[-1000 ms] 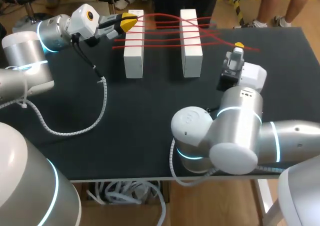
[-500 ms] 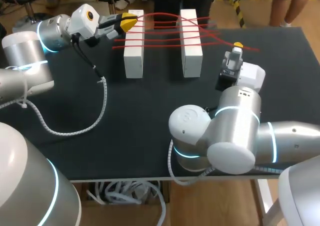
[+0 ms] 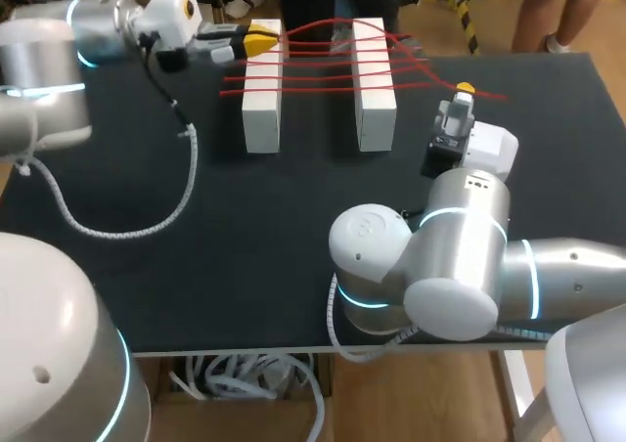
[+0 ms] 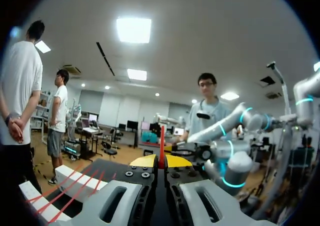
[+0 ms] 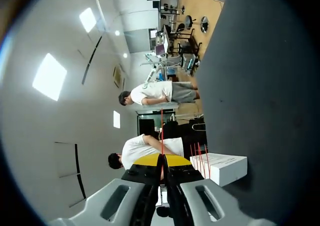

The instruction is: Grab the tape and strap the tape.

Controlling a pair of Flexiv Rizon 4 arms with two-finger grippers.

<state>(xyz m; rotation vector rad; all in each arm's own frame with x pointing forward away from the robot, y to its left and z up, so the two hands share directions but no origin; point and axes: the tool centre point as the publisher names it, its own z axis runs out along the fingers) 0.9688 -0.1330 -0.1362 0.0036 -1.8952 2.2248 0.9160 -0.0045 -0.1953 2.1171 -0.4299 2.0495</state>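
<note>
The black counter (image 3: pixel 293 217) fills most of the head view. My bulky silver right arm (image 3: pixel 460 266) takes up the lower right of the frame and hides the counter's near right part. My left arm (image 3: pixel 59 41) comes in at the upper left, trailing a white coiled cable (image 3: pixel 127 229) that loops across the counter's left side.

Two white rectangular blocks stand side by side at upper centre, one on the left (image 3: pixel 261 100) and one on the right (image 3: pixel 374 90), with a gap between them. Several strands of thin red tape (image 3: pixel 318 66) lie across the tops of both blocks, spanning the gap and crossing one another past the right block.

My left gripper (image 3: pixel 259 43) sits at the far end of the left block. In the left wrist view (image 4: pixel 161 161) its yellow tips are pinched together on a tape strand (image 4: pixel 161 141) that rises from between them.

My right gripper (image 3: pixel 467 89) is right of the right block, beside the strands' loose ends. In the right wrist view (image 5: pixel 161 160) it is likewise clamped on a strand (image 5: pixel 161 126), with a white block (image 5: pixel 225 163) just beside it.
</note>
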